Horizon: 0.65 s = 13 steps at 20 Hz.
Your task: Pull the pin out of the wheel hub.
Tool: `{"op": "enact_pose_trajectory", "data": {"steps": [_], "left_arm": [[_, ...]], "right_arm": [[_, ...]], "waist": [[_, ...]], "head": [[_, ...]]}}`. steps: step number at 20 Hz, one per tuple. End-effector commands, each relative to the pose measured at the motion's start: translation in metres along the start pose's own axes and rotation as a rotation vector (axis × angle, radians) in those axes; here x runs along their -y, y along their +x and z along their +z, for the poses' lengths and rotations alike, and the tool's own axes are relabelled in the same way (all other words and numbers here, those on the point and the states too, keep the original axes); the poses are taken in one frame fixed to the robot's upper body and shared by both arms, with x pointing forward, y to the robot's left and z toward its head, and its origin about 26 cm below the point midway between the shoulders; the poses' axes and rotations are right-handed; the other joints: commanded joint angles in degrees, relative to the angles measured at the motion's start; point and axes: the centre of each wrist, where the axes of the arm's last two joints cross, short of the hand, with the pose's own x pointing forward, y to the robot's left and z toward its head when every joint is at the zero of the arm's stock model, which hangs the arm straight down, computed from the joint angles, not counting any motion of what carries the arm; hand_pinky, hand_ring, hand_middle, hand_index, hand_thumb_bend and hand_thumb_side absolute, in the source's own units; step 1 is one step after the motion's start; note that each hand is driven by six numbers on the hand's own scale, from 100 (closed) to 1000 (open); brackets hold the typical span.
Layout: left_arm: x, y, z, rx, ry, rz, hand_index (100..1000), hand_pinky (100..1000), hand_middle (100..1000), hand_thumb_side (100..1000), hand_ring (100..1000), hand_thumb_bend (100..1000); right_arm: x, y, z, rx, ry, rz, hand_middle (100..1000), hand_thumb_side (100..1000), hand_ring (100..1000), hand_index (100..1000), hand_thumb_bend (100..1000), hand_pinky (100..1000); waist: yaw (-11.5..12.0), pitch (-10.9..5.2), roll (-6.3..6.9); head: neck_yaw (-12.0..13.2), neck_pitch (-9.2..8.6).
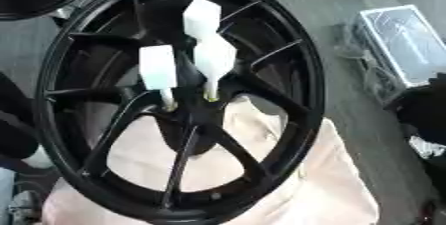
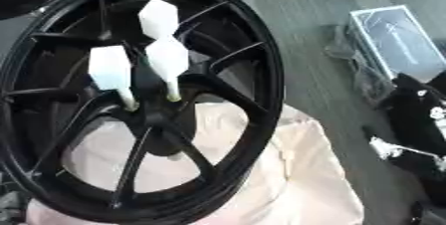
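Cloth (image 1: 261, 184): a pale cream sheet at the near edge of the view, draped over whatever carries the wheel, showing through the gaps between the lower spokes.
Wheel (image 1: 309, 99): a black spoked rim lying tilted on the cloth, its near rim low in the view and its far rim at the top; it fills most of the left eye view.
Hub (image 1: 196, 112): the dark centre where the spokes meet, just above the middle of the cloth.
Pins: three white pegs with thick blocky heads stand in the hub. The left pin (image 1: 160, 69) and the middle pin (image 1: 213, 59) show thin stems going down into the hub holes; the far pin (image 1: 201, 17) rises behind them (its stem is hidden by the middle one).
Right hand: only a dark shape with pale bits (image 2: 418, 134) shows at the right edge, well apart from the wheel; I cannot tell how its fingers are set.
Left hand: not visible.
Box (image 1: 405, 45): a grey-white case on the floor, beyond the wheel to the right.
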Motion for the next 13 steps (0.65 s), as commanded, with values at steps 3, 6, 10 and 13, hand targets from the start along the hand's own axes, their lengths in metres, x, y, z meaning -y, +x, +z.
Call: {"op": "enact_pose_trajectory", "data": {"steps": [3, 6, 10, 13], "left_arm": [[0.001, 0.010, -0.002, 0.037, -0.012, -0.003, 727, 714, 844, 961, 897, 156], [0.003, 0.011, -0.003, 0.040, -0.018, 0.001, 727, 714, 844, 960, 897, 157], [0.006, 0.013, -0.004, 0.049, -0.030, 0.007, 727, 715, 845, 953, 898, 156], [0.008, 0.016, -0.005, 0.059, -0.041, 0.015, 728, 715, 845, 948, 898, 157]], "right_arm": [[-0.004, 0.007, -0.007, 0.064, -0.091, -0.112, 810, 100, 850, 937, 100, 1000], [-0.015, 0.013, -0.017, 0.162, -0.157, -0.248, 790, 252, 839, 919, 100, 1000], [-0.033, 0.026, -0.036, 0.308, -0.174, -0.403, 785, 349, 836, 910, 100, 1000], [-0.044, 0.035, -0.048, 0.364, -0.167, -0.485, 778, 284, 833, 905, 100, 1000]], "waist": [[-0.09, -0.53, -0.07], [-0.12, -0.56, 0.08], [-0.15, -0.63, 0.46], [-0.33, -0.67, 0.67]], "head": [[0.69, -1.29], [1.28, -1.42], [2.21, -1.44], [2.94, -1.39]]}}
